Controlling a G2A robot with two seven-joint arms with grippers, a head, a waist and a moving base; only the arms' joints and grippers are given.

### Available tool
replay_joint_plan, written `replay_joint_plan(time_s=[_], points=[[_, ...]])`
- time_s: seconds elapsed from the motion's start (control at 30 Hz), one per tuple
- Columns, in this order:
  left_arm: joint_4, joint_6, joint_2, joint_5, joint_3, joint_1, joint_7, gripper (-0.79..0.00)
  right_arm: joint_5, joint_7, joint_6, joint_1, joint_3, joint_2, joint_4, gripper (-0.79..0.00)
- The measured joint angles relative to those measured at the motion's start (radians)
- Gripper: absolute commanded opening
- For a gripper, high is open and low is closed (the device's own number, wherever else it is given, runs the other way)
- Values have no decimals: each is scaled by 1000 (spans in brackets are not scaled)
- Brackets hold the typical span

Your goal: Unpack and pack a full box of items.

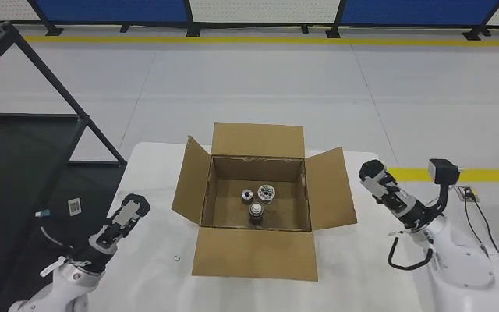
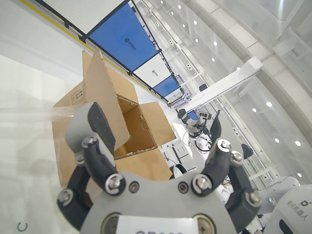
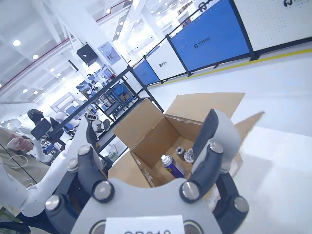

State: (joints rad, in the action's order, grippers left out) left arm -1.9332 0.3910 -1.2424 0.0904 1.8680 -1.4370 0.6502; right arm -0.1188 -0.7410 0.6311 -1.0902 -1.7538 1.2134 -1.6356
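Observation:
An open cardboard box stands mid-table with all its flaps spread outward. Inside it are an upright blue spray can and two small metal cylinders. My left gripper hovers off the box's left flap, open and holding nothing; in its own view the open gripper faces the box. My right gripper sits beside the right flap, open and holding nothing. In the right wrist view the gripper frames the box, the spray can and a metal cylinder.
A small ring lies on the white table between the left arm and the box, also visible as the ring. A black metal rack stands off the table's left side. Cables hang by the right arm.

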Motion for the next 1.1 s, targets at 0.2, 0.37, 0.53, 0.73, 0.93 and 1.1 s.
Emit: replay_joint_plan(time_s=[0.2,0.37,0.53,0.73,0.93,1.1], points=[[-10,4,3,-12,-51,1,-4,0,62,-182,-49,9,-38,-29,85,0],[-18,-6,6,-50,-101,14,-4,0,92,-313,-72,80,7,-45,190,0],[-13,-25,9,-91,-144,35,-10,0,140,-379,-25,135,58,-54,258,0],[-8,-37,12,-104,-192,65,-14,0,192,-424,23,186,120,-61,288,0],[16,-69,15,-122,-245,111,1,0,232,-426,22,230,209,-68,273,0],[54,-94,17,-135,-296,167,13,0,273,-422,26,288,304,-69,288,0]])
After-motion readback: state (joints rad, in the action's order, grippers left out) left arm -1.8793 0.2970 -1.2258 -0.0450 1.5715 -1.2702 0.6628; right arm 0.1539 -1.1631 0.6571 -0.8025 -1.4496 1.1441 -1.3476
